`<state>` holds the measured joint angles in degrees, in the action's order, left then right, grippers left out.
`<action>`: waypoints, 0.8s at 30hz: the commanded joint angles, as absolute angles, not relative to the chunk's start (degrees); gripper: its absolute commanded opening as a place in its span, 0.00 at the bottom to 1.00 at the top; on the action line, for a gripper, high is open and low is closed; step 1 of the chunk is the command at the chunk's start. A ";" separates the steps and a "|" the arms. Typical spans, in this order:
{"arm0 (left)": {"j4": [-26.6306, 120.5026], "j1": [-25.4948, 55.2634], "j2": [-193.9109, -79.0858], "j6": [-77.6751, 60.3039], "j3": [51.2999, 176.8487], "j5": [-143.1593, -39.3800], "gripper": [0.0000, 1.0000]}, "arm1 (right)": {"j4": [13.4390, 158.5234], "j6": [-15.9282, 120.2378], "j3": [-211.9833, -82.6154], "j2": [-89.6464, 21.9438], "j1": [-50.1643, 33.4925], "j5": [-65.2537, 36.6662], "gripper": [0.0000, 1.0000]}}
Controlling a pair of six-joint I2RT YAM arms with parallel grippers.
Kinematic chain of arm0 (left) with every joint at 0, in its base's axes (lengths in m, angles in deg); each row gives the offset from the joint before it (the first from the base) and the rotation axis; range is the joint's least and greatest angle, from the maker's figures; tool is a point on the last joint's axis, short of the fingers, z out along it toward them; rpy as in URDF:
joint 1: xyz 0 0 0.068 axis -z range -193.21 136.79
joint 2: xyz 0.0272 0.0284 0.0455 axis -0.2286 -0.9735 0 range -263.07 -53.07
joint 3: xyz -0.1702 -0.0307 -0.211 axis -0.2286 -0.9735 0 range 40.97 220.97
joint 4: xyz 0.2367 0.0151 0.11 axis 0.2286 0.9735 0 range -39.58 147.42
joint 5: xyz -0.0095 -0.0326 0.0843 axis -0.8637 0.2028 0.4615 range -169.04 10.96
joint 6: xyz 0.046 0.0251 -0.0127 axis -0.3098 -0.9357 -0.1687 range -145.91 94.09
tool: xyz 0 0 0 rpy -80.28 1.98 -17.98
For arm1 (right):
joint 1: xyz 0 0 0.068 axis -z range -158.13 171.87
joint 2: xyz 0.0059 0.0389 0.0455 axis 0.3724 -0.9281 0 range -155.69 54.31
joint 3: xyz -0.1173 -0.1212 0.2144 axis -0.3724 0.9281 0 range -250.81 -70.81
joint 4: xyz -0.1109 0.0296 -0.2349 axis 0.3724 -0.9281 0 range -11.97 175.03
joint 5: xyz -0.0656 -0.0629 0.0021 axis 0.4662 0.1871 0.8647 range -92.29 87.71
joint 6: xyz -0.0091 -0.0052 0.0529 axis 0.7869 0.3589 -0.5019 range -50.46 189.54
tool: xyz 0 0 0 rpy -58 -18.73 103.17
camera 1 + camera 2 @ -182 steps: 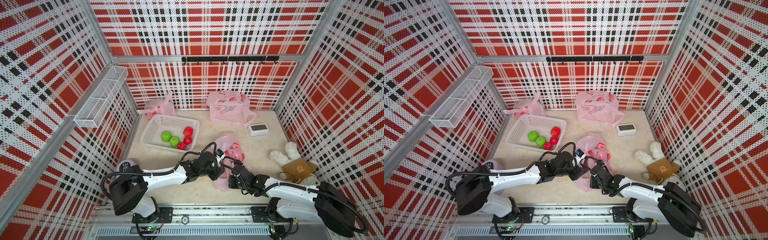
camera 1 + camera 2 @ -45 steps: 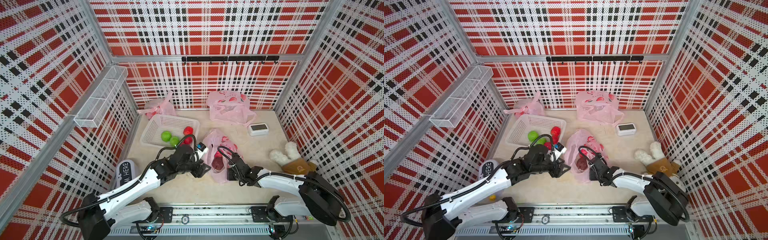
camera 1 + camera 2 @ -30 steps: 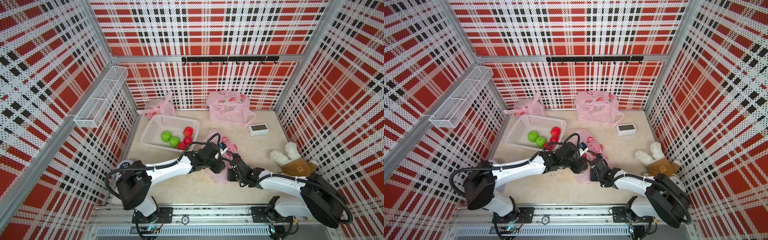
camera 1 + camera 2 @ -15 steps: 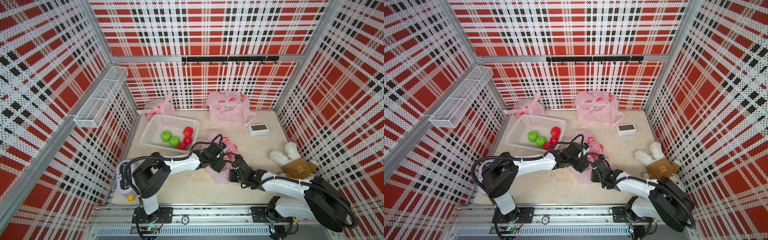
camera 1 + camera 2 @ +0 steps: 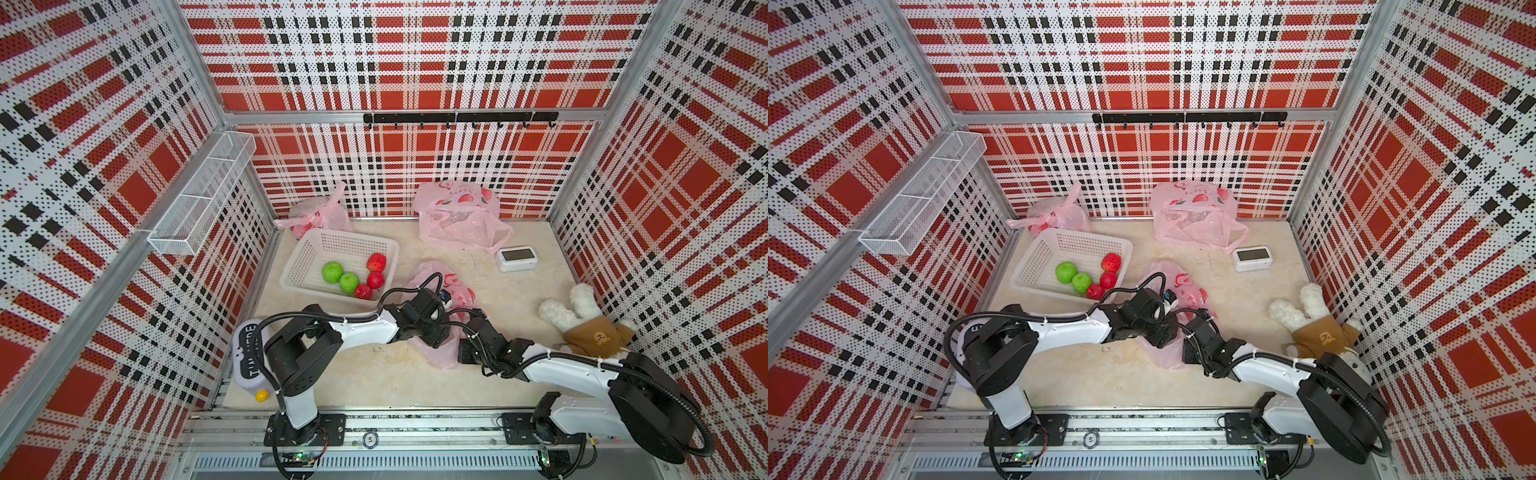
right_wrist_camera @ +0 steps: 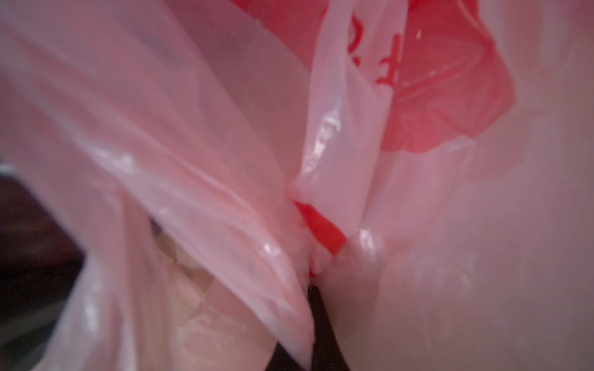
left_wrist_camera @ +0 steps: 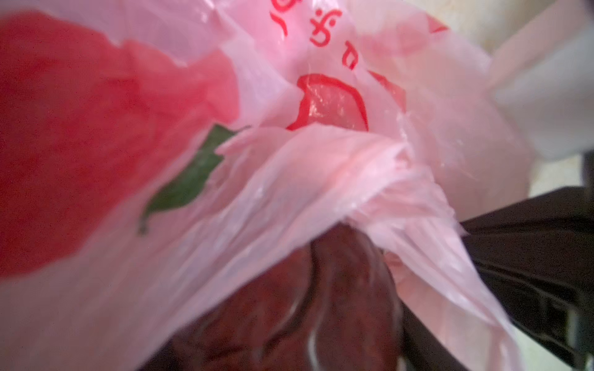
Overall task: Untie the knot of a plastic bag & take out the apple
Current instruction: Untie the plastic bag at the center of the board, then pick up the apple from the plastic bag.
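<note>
The left arm (image 5: 361,328) and right arm (image 5: 561,365) meet over the pink bag (image 5: 455,291), closing the gap there. The basket (image 5: 303,257) stands near on the left, and the plush toy (image 5: 582,320) lies well apart on the right. The bare surface (image 5: 374,374) in front lies open.

Both top views are bright, sharp (edges bowed); wrist views blur the plastic bag (image 7: 321,180).

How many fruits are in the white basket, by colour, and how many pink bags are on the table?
Green fruit: 2
Red fruit: 3
Pink bag: 3
Total: 8
</note>
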<state>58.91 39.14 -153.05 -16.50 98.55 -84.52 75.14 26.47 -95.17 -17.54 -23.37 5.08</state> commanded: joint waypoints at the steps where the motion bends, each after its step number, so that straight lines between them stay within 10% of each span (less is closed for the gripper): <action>1: 55.60 38.19 -145.01 -17.09 96.48 -86.90 0.63 | 73.13 26.93 -94.76 -16.48 -23.32 6.58 0.00; 16: 66.78 21.12 -122.97 -18.70 97.62 -103.09 0.62 | 70.66 29.22 -98.76 -18.02 -23.38 6.99 0.00; 24: 68.24 -2.85 -142.70 -11.08 109.64 -107.14 0.59 | 62.78 32.16 -104.69 -11.17 -24.32 7.65 0.57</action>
